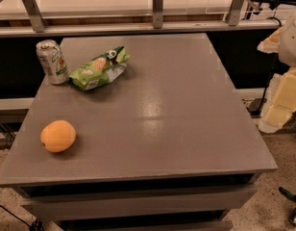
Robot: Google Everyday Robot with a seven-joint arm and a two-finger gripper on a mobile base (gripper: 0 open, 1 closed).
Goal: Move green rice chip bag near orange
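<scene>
- The bag (97, 70), crinkled lime-green with a silvery end, lies on its side at the far left of the table (186, 129), untouched.
- The bag's near end sits just beside a can (51, 61), which stands upright at the table's far-left corner. Whether the two touch cannot be told.
- The orange (58, 135) rests alone near the front-left edge, well apart from the bag, with bare tabletop between them.
- Pale arm (285, 95) segments show at the right edge of the view, off the table and far from both things.
- The gripper itself is in view at the right edge, and it is spread open. Nothing is being held over the table.
- By the look of it, the task stands at its opening step: the reach toward the bag has yet to begin.
- The next move likely calls for bringing the gripper across the table and down onto the bag's middle. It needs to stay clear of the can, which could tip if nudged.
- The crinkled film may slip or fold in a pinch, so a hold across the bag's bulk seems safest before carrying it forward to the orange.
</scene>
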